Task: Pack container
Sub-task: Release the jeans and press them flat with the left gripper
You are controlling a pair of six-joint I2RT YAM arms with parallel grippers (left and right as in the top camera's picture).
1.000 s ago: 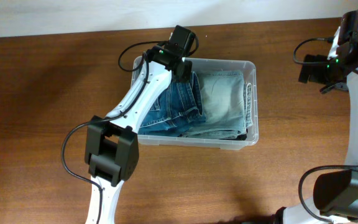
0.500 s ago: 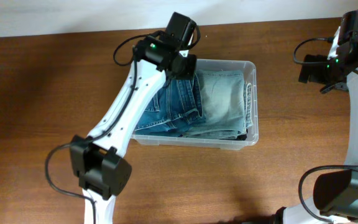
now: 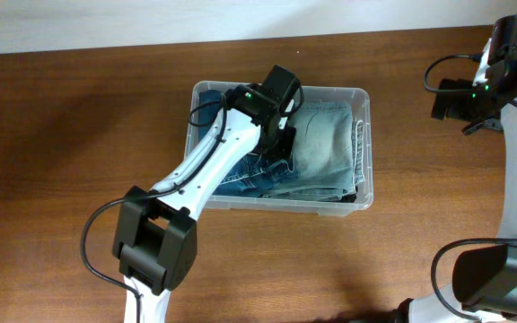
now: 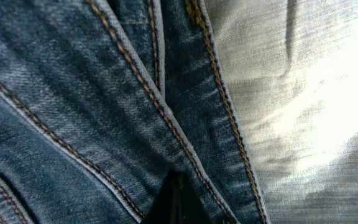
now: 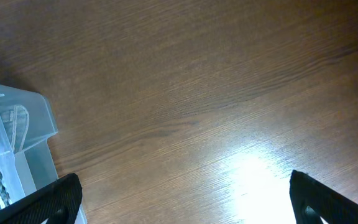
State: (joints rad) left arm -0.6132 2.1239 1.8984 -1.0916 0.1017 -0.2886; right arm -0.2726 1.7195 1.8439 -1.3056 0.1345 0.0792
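Observation:
The clear plastic container (image 3: 367,152) stands in the middle of the table. Inside it, folded dark blue jeans (image 3: 237,178) lie on the left and pale blue jeans (image 3: 328,144) on the right. My left gripper (image 3: 282,136) is down inside, at the seam between the two pairs. In the left wrist view its tips (image 4: 178,205) are shut and press on the dark denim (image 4: 73,93), with the pale denim (image 4: 316,93) beside them. My right gripper (image 3: 450,99) hangs open over bare table, right of the container (image 5: 17,134), its fingers (image 5: 48,202) wide apart.
The brown wooden table (image 3: 61,135) stretches around the container. A pale wall edge runs along the back. The right arm's base (image 3: 492,278) stands at the front right, the left arm's elbow (image 3: 155,247) at the front left.
The left arm has swung from the container's back left rim forward and right, across the jeans. The right arm has not moved.

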